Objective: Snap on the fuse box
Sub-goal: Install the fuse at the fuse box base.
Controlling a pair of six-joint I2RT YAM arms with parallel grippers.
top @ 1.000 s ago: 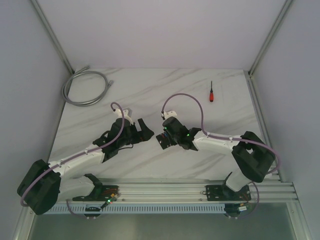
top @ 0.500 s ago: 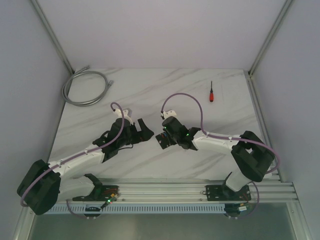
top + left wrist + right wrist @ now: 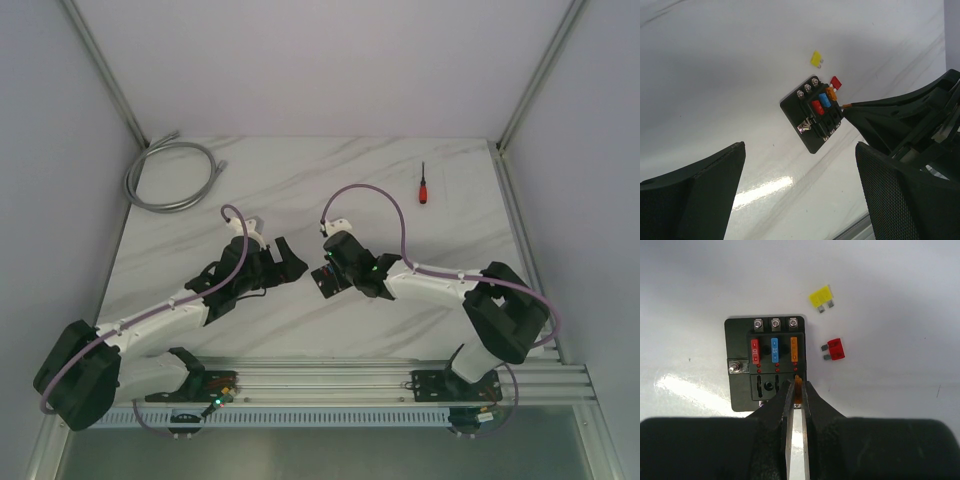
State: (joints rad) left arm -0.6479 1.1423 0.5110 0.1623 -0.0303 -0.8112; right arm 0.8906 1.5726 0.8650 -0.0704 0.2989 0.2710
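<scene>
Right fingers (image 3: pixel 774 416) pinching orange fuse (image 3: pixel 798 389) at fuse box (image 3: pixel 738 342), barely shifted, left fingers (image 3: pixel 700 195) spread, unmoved

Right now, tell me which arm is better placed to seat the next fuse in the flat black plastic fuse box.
Right. The right gripper pinches a small orange fuse at the fuse box's lower-row slots; the left gripper hangs open, away from the box, holding nothing.

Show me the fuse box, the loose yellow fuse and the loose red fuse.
fuse box (image 3: pixel 737 342), right wrist view, bare black base.
yellow fuse (image 3: pixel 821 296), right wrist view, yellow body.
red fuse (image 3: pixel 836 348), right wrist view, red body.
</scene>
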